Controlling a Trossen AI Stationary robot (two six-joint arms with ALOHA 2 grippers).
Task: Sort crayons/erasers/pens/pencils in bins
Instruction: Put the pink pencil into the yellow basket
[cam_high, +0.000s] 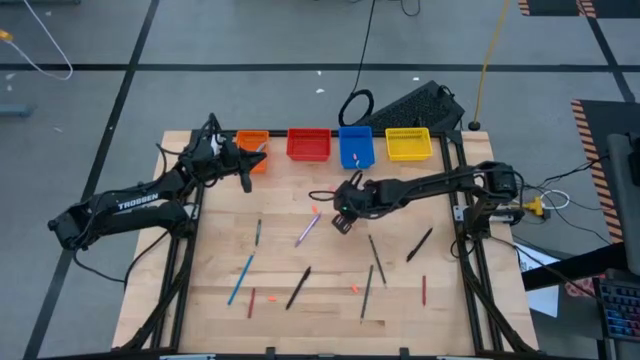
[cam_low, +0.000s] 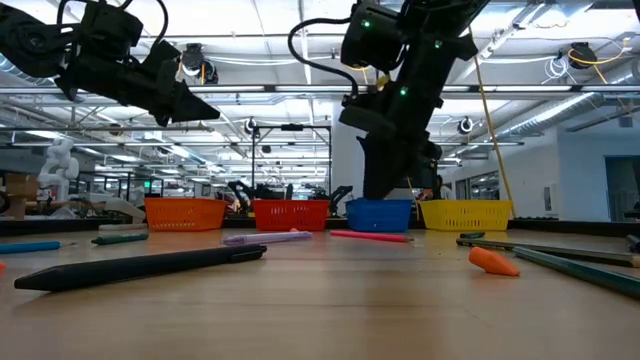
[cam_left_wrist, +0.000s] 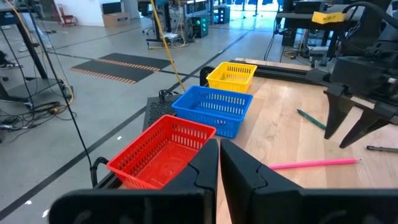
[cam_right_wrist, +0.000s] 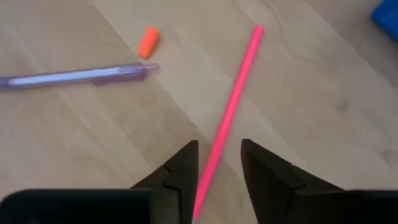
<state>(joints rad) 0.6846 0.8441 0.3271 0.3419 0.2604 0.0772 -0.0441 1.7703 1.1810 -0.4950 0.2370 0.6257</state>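
Our right gripper (cam_right_wrist: 217, 171) is spread a little, one finger on each side of the pink pencil (cam_right_wrist: 233, 102) on the table (cam_right_wrist: 323, 112). Our left gripper (cam_left_wrist: 219, 163) is pressed together, empty.

4 bins (cam_high: 308, 146) (back edge), sticks scattered.

Even, bright overhead light. In low view we see ceiling strip lamps (cam_low: 300, 90) glaring at 12 o'clock; arms read as dark silhouettes against them. Near black pen (cam_low: 140, 266) at 8 o'clock soft, out of focus. Right wrist view: pink pencil (cam_right_wrist: 230, 112) slightly blurred, faint shadows on wooden table (cam_right_wrist: 93, 137). High view sharp, shadows weak.
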